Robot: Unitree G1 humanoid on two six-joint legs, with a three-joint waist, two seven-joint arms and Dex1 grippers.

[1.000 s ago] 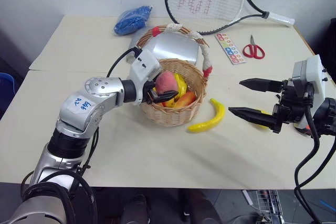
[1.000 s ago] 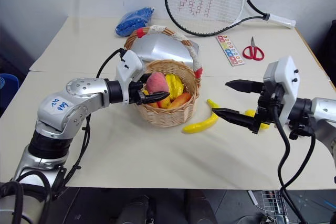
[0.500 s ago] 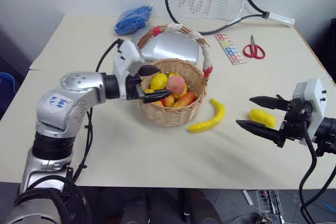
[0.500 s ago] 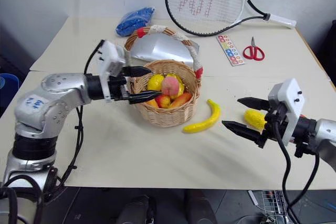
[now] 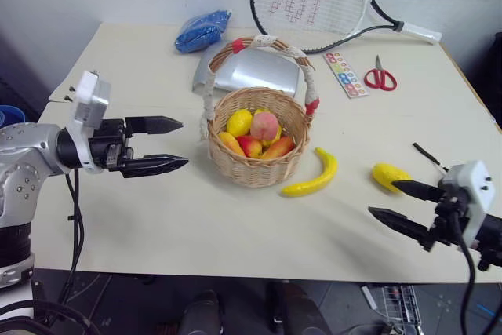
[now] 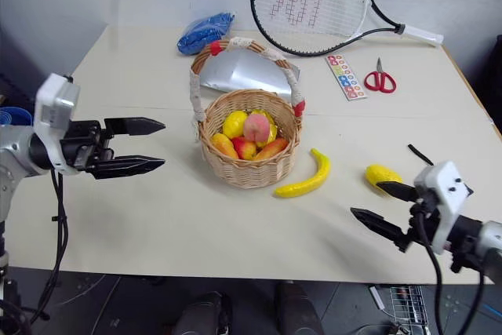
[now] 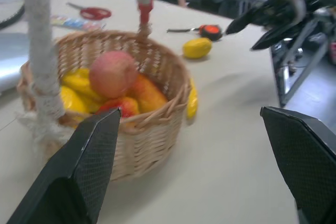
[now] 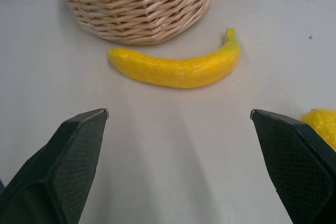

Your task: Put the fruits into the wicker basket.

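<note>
The peach (image 5: 264, 125) already sits in the wicker basket (image 5: 255, 169) at mid-frame; the banana (image 5: 312, 179) lies on the surface (image 5: 196, 225) just right of it, the lemon (image 5: 390, 175) farther right. With fingers spread and empty, the right claw (image 5: 406, 203) at lower right should probably straddle the banana's middle across its width. The left claw (image 5: 166, 144), also spread, waits at left.

Round tan wicker basket (image 5: 255, 169) standing upright on the worktop (image 5: 196, 217), its arched handle wrapped in white cloth with red ties. Pink-red peach (image 5: 265, 125) resting on top of other yellow and red fruits inside. Curved yellow banana (image 5: 312, 175) lying just beside the basket; oval yellow lemon (image 5: 390, 176) lying farther to the robot's right.
</note>
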